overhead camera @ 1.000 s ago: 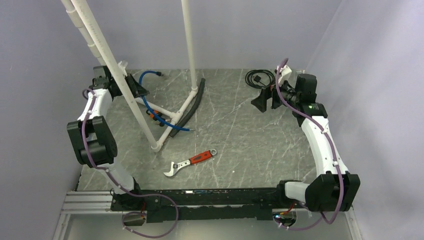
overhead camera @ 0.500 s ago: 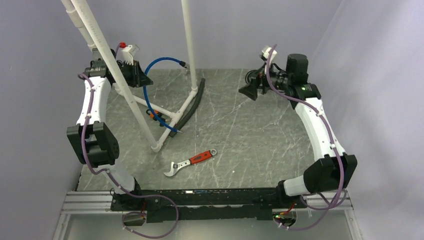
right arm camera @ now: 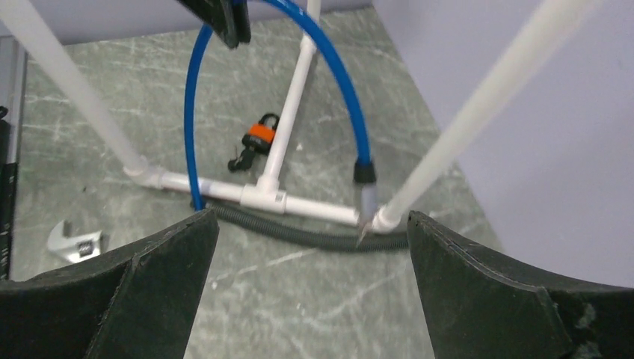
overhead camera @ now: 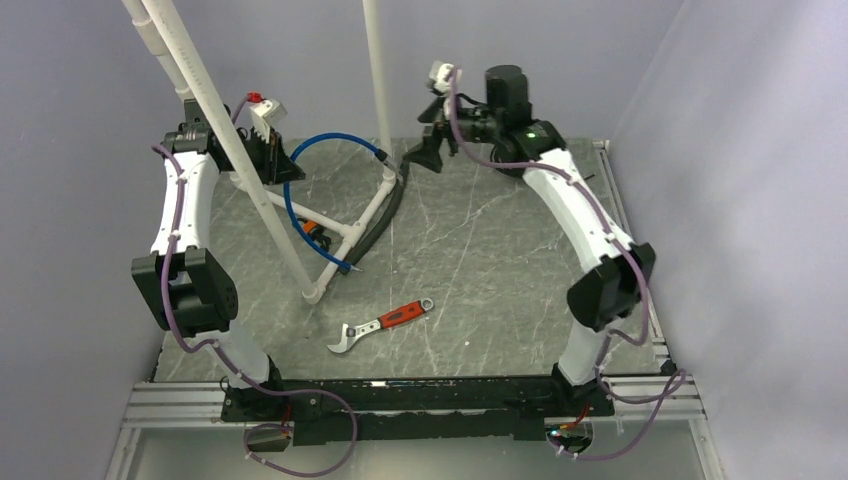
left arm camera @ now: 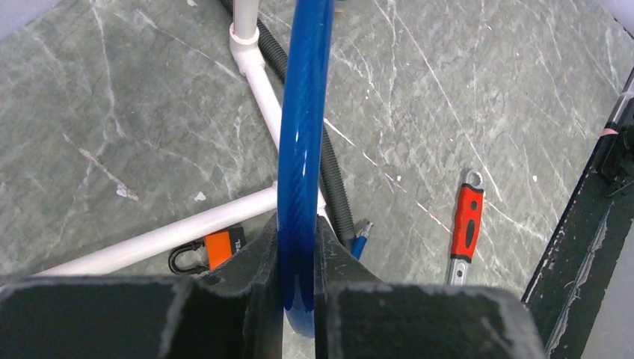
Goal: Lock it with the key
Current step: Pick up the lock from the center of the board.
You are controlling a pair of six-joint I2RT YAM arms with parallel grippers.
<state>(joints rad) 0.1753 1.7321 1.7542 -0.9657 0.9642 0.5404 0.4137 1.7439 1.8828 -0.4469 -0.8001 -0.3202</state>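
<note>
Padlock (right arm camera: 262,136) blurred — dark bit (right arm camera: 239,158) beside it too small to identify; pipe frame (overhead camera: 372,60) tops cut off, far side.

text | orange padlock (left arm camera: 220,249) | white lettering, partly hidden, not readable

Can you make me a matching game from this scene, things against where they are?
Things: 1 blue cable; 2 wrench; 3 orange padlock; 4 right gripper.
Places: A open, up in the air; B pinched in the left gripper; C on the table beside a white pipe; D on the table, away from the pipes.
Pairs: 1-B; 2-D; 3-C; 4-A.
</note>
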